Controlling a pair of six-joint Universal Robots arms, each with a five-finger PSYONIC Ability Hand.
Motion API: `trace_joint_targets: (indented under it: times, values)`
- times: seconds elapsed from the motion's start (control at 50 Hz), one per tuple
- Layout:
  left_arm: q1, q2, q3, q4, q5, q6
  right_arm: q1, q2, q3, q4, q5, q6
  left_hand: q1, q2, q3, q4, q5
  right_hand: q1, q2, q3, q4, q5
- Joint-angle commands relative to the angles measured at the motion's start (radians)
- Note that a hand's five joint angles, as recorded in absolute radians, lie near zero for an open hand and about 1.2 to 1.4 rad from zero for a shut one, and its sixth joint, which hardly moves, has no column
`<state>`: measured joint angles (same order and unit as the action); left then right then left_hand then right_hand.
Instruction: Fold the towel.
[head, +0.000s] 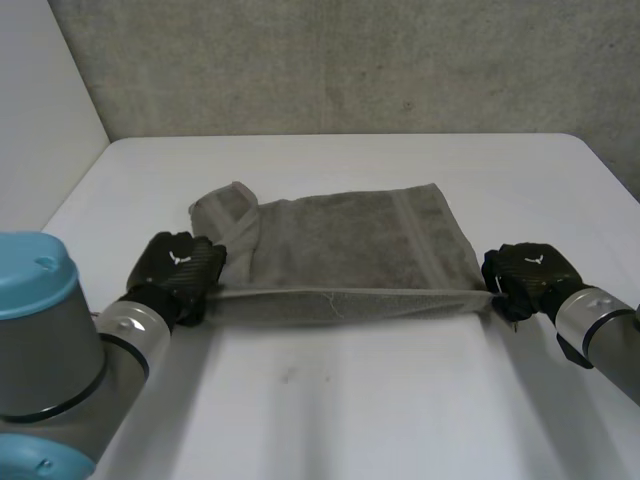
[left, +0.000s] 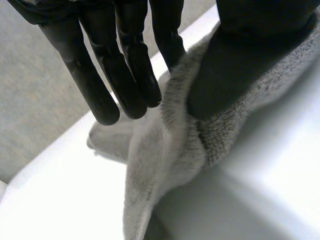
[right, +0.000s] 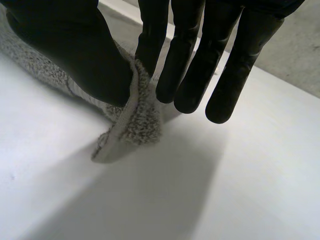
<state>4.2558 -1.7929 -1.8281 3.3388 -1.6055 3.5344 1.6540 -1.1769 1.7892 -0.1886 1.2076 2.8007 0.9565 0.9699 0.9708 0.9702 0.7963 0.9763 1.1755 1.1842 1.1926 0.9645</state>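
Observation:
A grey towel (head: 350, 240) lies across the middle of the white table (head: 350, 400). Its near edge is raised and stretched taut between my two hands, and its far left corner is rumpled. My left hand (head: 180, 265) holds the near left corner. There the thumb (left: 235, 65) presses the towel (left: 170, 150) against a finger, while the other fingers (left: 125, 75) stay straight. My right hand (head: 525, 275) holds the near right corner, where the thumb (right: 75, 50) pinches the towel (right: 135, 120) against the closest of the straight fingers (right: 195, 75).
A grey wall rises behind the table's far edge and a pale wall stands at the left. Bare tabletop stretches in front of the towel and to its right.

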Motion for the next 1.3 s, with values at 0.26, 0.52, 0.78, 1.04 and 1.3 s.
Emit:
trace_joint_targets:
  times: [0.26, 0.52, 0.78, 1.04, 1.3]
  values:
    - [0.076, -0.166, 0.010, 0.142, 0.004, 0.001, -0.022, -0.056, 0.018, 0.003, -0.013, 0.000, -0.631, -0.645, -0.646, -0.645, -0.646, 0.420, 0.221, 0.212, 0.204, 0.257]
    - [0.108, -0.057, -0.053, 0.010, 0.009, 0.000, -0.089, -0.066, 0.013, -0.009, 0.000, 0.003, -0.629, -0.642, -0.643, -0.642, -0.643, 0.420, 0.221, 0.212, 0.204, 0.257]
    - [0.312, -0.026, -0.049, -0.056, 0.231, 0.005, -0.119, -0.066, -0.005, -0.022, -0.003, 0.016, -0.579, -0.592, -0.593, -0.592, -0.593, 0.420, 0.221, 0.212, 0.204, 0.257]
    - [0.349, -0.141, -0.046, -0.045, 0.357, 0.011, -0.119, -0.066, -0.002, -0.023, -0.010, 0.016, -0.491, -0.504, -0.505, -0.504, -0.505, 0.420, 0.221, 0.212, 0.204, 0.257]
    - [0.342, -0.211, -0.037, 0.065, 0.358, 0.006, -0.115, -0.064, 0.002, -0.025, -0.011, 0.014, -0.179, -0.193, -0.194, -0.193, -0.194, 0.420, 0.221, 0.212, 0.204, 0.257]
